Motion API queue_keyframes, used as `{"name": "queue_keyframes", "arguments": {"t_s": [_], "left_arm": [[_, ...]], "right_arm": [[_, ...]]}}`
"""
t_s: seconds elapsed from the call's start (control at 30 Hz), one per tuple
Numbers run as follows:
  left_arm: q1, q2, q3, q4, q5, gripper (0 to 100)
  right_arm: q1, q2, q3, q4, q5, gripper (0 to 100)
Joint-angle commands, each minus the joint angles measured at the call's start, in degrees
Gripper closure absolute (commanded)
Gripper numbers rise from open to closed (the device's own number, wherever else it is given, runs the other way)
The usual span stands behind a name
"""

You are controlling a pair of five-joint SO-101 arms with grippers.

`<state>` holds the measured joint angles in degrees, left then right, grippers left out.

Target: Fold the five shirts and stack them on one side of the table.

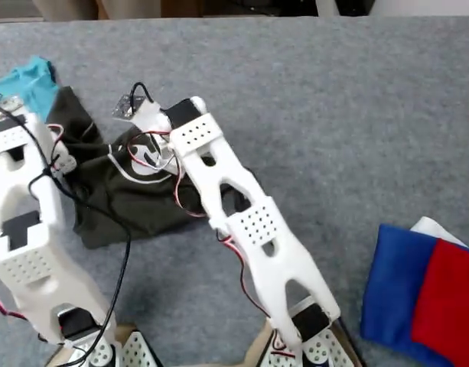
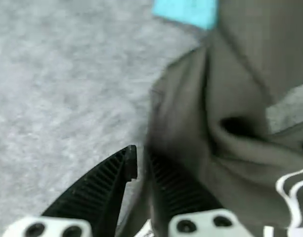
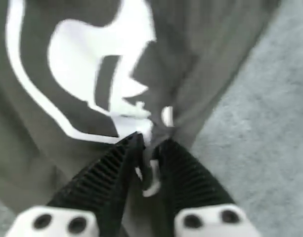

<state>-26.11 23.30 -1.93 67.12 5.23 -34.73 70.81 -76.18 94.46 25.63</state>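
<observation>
A dark olive shirt (image 1: 127, 195) with a white print lies crumpled at the table's left. In the left wrist view my left gripper (image 2: 143, 160) is shut on the shirt's (image 2: 230, 128) edge beside bare grey tabletop. My right gripper (image 3: 149, 148) is shut on a fold of the shirt (image 3: 200, 54) just below the white print (image 3: 92, 54). From above, the right gripper (image 1: 151, 157) comes down on the print in the shirt's middle. The left arm (image 1: 20, 199) stands over the shirt's left edge. A teal shirt (image 1: 31, 84) lies at the far left, partly under the olive one.
A stack of folded shirts sits at the front right edge: a red one (image 1: 448, 306) on a blue one (image 1: 391, 283), with a bit of white (image 1: 429, 225) behind. The grey tabletop (image 1: 333, 115) stretches between the olive shirt and the stack.
</observation>
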Motion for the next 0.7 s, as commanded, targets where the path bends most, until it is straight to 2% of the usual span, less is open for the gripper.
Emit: {"name": "queue_keyframes", "arguments": {"t_s": [0.0,0.17,0.27,0.4,0.67], "left_arm": [[0.9,-0.6,-5.6,-0.1,4.0,98],[3.9,-1.6,-16.3,6.4,5.5,98],[8.5,-1.6,-22.2,10.0,7.6,98],[13.0,-1.5,-24.6,10.7,9.6,98],[10.6,-1.5,-24.2,10.5,11.2,98]], "right_arm": [[5.7,2.3,-12.2,5.1,-2.2,99.5],[15.2,0.7,-19.2,8.0,-4.7,99.5],[20.2,-3.1,-16.0,8.0,-4.5,99.5],[27.2,-7.6,-10.0,8.0,-4.4,99.5],[37.9,-13.7,5.0,8.0,1.3,99.5]]}}
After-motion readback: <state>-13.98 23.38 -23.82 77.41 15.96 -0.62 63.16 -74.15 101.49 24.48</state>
